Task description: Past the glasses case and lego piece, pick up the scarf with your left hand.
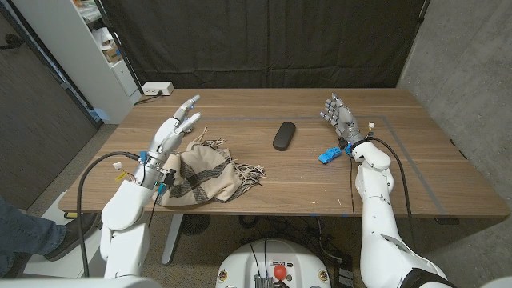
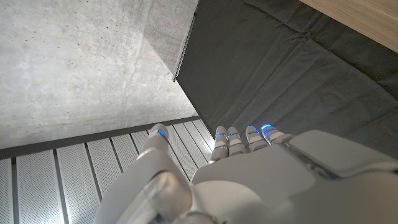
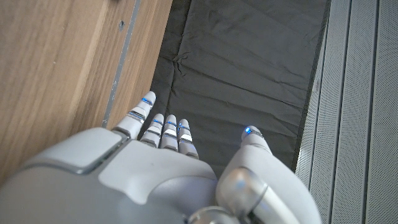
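At seven o'clock on the bench [image 1: 264, 180], below our spread, empty left hand [image 1: 178, 124], the scarf [image 1: 204, 172] looks soft, light and floppy, so we judge its bunched middle folds the best hold.

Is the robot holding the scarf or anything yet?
No. The left hand is open above the scarf, and the right hand is open too.

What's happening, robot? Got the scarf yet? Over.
Left robot hand open above scarf, not holding. Right robot hand open. Case, lego off to the side.
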Action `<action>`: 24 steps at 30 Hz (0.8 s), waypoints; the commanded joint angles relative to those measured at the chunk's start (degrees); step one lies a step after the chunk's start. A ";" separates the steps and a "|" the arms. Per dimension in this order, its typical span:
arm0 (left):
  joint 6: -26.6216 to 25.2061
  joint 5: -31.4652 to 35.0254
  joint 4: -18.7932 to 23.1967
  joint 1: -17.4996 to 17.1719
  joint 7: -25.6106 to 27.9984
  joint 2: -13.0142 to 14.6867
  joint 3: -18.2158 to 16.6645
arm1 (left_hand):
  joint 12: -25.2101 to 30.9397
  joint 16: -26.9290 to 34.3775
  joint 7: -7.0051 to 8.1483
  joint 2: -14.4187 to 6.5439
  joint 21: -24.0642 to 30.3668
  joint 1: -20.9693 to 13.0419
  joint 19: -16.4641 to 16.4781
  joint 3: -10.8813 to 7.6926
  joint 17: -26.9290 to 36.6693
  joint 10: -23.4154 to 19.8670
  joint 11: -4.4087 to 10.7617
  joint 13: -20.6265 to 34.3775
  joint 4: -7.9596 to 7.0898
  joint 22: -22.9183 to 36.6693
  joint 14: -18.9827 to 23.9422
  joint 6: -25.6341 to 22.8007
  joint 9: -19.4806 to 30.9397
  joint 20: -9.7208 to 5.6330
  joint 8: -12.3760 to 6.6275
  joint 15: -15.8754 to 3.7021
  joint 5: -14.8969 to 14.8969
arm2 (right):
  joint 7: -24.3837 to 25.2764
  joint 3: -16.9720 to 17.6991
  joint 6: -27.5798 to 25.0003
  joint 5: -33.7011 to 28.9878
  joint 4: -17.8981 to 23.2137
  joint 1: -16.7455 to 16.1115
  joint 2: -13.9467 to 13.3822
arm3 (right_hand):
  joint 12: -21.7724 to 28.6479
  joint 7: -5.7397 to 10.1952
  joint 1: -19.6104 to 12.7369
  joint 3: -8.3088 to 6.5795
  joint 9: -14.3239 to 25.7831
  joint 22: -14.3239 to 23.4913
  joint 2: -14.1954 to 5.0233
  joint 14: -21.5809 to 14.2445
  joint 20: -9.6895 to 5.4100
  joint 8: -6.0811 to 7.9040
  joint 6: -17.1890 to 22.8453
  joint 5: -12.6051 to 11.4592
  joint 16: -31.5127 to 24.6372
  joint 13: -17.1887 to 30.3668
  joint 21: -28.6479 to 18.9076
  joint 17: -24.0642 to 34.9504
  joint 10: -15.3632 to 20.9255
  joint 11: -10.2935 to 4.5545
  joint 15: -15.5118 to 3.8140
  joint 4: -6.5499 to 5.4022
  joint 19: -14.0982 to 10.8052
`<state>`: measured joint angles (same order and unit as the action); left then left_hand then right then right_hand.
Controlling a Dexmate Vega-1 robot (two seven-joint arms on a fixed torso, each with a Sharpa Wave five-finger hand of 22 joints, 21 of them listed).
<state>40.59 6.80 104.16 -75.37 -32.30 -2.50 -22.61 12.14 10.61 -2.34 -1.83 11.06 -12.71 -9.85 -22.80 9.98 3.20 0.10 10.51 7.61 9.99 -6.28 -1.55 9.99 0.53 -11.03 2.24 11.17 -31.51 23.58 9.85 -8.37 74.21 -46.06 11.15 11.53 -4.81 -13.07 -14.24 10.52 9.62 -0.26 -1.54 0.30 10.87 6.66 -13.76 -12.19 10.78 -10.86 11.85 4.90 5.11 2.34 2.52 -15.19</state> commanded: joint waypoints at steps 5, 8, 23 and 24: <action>-1.84 9.11 4.95 -1.88 3.76 -0.10 -0.69 | 0.11 0.19 -0.24 -0.05 0.12 -1.30 -0.26 -0.32 0.15 -0.35 0.10 0.32 0.44 0.16 0.07 -0.70 0.21 0.46 -0.35 -0.14 0.06 | -0.25 0.46 0.66 0.40 -0.42 -0.08 -0.21 | -0.20 -0.01 -0.09 -0.06 0.26 0.17 -0.23 -0.09 -0.09 0.40 0.26 -0.43 0.25 0.14 -0.07 0.15 0.41 -0.06 0.21 0.46 0.25; -2.36 10.20 5.52 -2.11 4.46 -0.07 -0.88 | 0.09 0.18 -0.25 -0.08 0.11 -1.44 -0.28 -0.36 0.14 -0.33 0.09 0.32 0.51 0.16 0.09 -0.80 0.21 0.52 -0.37 -0.13 0.07 | -0.23 0.48 0.50 0.39 -0.02 -0.24 -0.21 | -0.18 0.04 -0.08 -0.05 0.26 0.17 -0.24 -0.11 -0.07 0.40 0.28 -0.44 0.25 0.14 -0.07 0.15 0.46 0.10 0.17 0.48 0.26; -4.07 14.95 8.02 -3.31 6.14 1.10 -1.25 | 0.04 0.14 -0.23 -0.22 0.09 -2.11 -0.31 -0.57 0.13 -0.38 0.25 0.32 0.81 0.15 0.14 -1.00 0.22 0.64 -0.35 -0.18 0.07 | 0.27 0.36 0.89 0.50 0.12 -0.46 0.15 | -0.19 0.04 -0.04 -0.01 0.26 0.17 -0.27 -0.09 -0.01 0.38 0.26 -0.48 0.28 0.15 -0.05 0.16 0.50 0.07 0.22 0.54 0.33; -3.91 15.48 8.04 -3.40 6.61 0.97 -1.29 | 0.03 0.14 -0.27 -0.22 0.09 -2.15 -0.30 -0.58 0.13 -0.36 0.24 0.32 0.82 0.15 0.14 -0.98 0.23 0.65 -0.34 -0.15 0.07 | 0.31 0.35 0.96 0.52 0.04 -0.43 0.17 | -0.20 0.04 -0.04 0.00 0.26 0.17 -0.27 -0.08 -0.01 0.38 0.26 -0.48 0.29 0.15 -0.05 0.16 0.47 0.15 0.22 0.55 0.34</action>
<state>37.80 18.52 110.49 -77.93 -27.15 -2.14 -23.71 12.14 10.61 -2.35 -2.09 11.06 -14.09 -10.07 -23.22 9.99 3.00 0.31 10.51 8.01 9.99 -6.09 -2.17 9.99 0.75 -11.03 2.04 11.17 -31.62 23.99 10.44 -7.96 74.31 -46.38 11.09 11.53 -4.81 -13.07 -14.00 10.52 9.62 -0.25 -1.54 0.30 10.87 6.66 -13.98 -12.19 10.78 -10.85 11.85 4.90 5.11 2.34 2.76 -15.19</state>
